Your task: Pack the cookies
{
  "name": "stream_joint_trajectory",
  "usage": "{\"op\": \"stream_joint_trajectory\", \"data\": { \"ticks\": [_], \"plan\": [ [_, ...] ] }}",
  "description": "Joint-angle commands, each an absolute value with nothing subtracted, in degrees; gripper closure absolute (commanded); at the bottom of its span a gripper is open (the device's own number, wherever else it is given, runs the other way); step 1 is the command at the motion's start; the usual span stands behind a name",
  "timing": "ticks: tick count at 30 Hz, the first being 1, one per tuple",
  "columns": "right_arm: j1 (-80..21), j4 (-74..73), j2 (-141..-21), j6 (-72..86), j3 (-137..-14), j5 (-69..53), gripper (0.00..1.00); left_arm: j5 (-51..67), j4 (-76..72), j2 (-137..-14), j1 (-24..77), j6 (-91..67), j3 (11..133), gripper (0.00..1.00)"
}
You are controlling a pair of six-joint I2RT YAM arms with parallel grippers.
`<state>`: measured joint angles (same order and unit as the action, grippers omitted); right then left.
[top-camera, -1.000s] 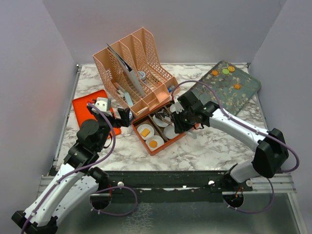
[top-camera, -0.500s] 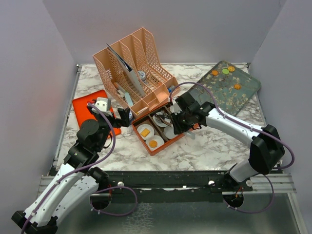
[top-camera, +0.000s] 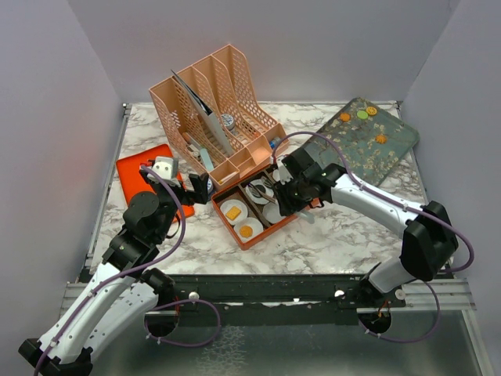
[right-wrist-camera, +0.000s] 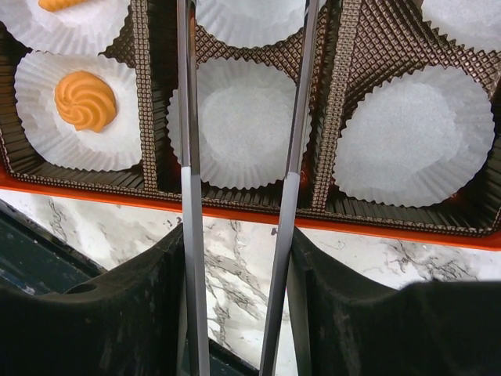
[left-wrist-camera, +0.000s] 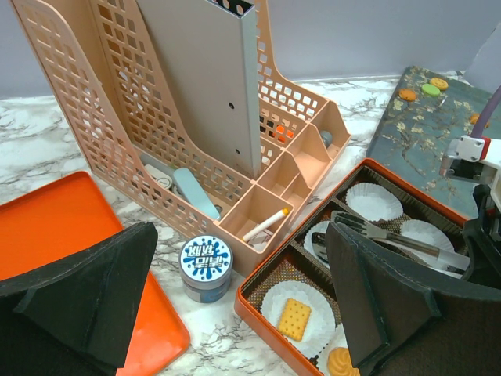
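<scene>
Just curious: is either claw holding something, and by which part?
The right claw pinches metal tongs across their two arms, back from the tips. The left claw is open, holding nothing.

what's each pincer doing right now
Left pincer: open, holding nothing.
Right pincer: closed on the metal tongs.

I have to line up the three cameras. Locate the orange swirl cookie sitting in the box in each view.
Top external: the swirl cookie sits in the near corner of the box, around picture centre.
Left wrist: bottom edge, right of centre, partly cut off.
Right wrist: upper left, left of the tongs.
Shared landmark: the box's orange rim.
</scene>
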<state>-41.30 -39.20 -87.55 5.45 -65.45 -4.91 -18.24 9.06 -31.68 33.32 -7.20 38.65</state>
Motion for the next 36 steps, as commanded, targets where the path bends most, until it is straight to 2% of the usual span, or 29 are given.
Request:
{"op": "stream_joint_trajectory", "data": {
  "ticks": [1, 10, 19, 36],
  "plan": [
    [-41.7, -40.0, -85.0, 4.6, -67.0, -3.6, 0.51, -17.3, 8.0, -31.7, 32.9, -7.0, 38.2, 0.01],
    [-41.7, -42.3, -81.6, 5.4, -70.7, -3.0, 0.56, -17.2, 8.0, -31.3, 32.9, -7.0, 38.2, 0.01],
    [-40.5, -47.9, -81.9, 7.0, -77.9, 8.3, 0.60, -16.9, 8.1, -30.5, 32.9, -7.2, 38.2, 0.01],
    [-13.1, -46.7, -89.0, 6.0, -84.2, 8.2, 0.62, -15.4, 8.0, -28.4, 33.0, -7.8, 38.4, 0.01]
  ]
}}
